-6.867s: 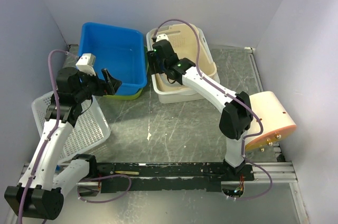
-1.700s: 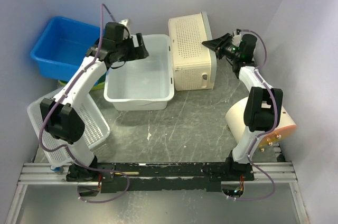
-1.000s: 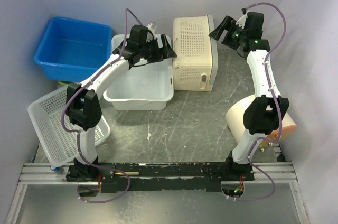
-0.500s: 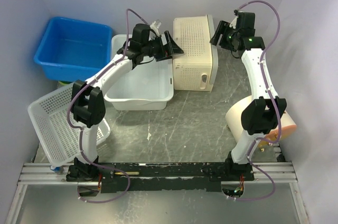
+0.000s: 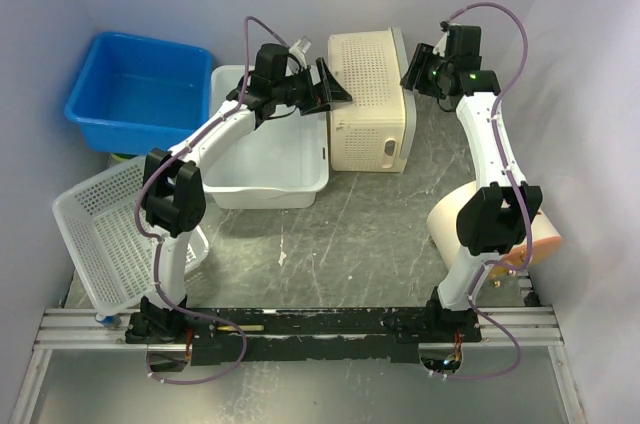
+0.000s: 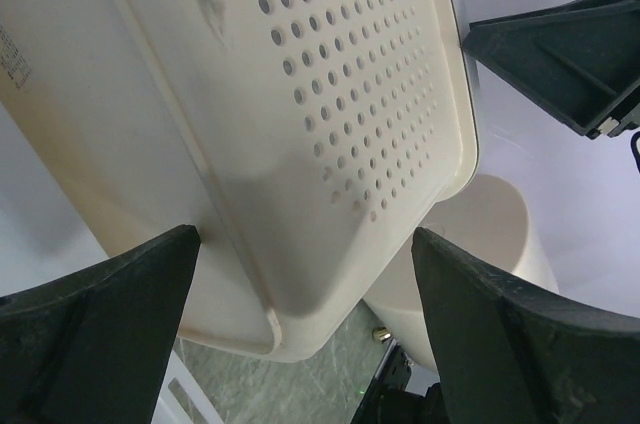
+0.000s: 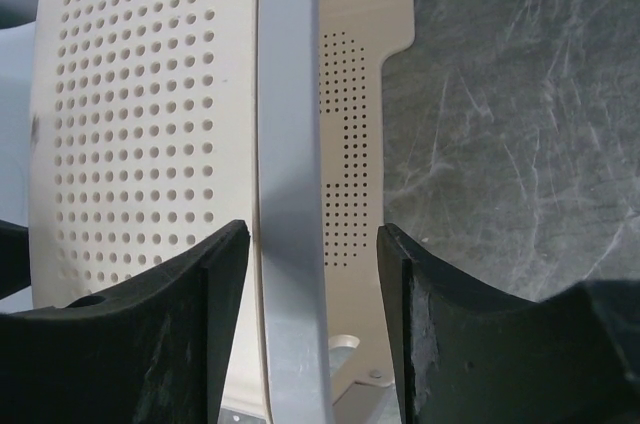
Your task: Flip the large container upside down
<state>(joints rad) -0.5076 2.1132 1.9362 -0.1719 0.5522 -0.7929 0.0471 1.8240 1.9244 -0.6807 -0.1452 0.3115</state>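
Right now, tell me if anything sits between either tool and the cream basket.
Nothing visible does. The left tool and the right tool are both open close beside the cream basket, one on each side.

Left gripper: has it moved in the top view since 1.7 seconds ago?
Yes. The left gripper moved right, from the far-left corner of the white tub to its far-right corner, beside the cream container.

Soft, even light from above leaves only faint shadows on the table (image 5: 350, 234). Both wrist views are bright and sharp, though the dark fingers (image 6: 100, 329) at the lower edges look slightly soft.
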